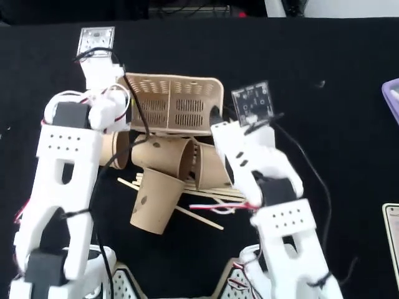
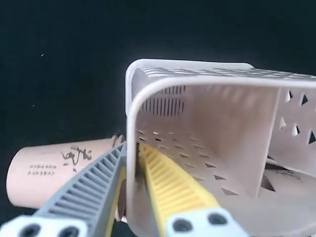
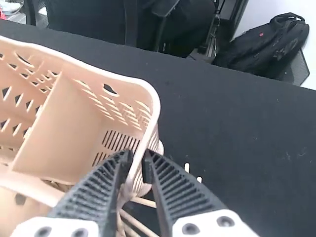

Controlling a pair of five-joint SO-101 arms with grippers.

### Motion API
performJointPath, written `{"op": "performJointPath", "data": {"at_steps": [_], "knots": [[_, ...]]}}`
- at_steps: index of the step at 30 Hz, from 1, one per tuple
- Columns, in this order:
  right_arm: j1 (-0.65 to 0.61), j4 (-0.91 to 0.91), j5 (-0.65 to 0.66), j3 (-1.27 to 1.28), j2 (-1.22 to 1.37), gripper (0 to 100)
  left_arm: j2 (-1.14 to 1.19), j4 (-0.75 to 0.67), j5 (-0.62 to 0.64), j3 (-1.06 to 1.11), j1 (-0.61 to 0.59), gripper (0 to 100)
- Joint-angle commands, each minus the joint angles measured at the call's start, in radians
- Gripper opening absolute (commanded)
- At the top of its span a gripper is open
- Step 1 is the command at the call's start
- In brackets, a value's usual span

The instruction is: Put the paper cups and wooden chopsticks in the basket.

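Left gripper (image 2: 132,163) and right gripper (image 3: 137,160) each clamped on the one tipped basket's (image 1: 177,103) rim, beside four paper cups (image 1: 156,199), wooden chopsticks (image 1: 206,218) too tangled to count.

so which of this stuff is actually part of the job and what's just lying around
Part of the job: basket, tipped on its side, its rim gripped by the left gripper and the right gripper; paper cups; wooden chopsticks.
Just lying about: purple thing, far right in the high view; pale card below it; black backpack in the room behind.
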Motion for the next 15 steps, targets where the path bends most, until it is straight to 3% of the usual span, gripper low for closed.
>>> {"op": "performJointPath", "data": {"at_steps": [1,15], "knots": [[0.023,-0.035,0.008,-0.194,0.142,1.1,0.074,-0.055,-0.005,-0.119,-0.056,3],[0.107,-0.031,0.006,-0.618,0.670,1.1,0.361,-0.077,-0.006,-0.423,-0.074,3]]}}
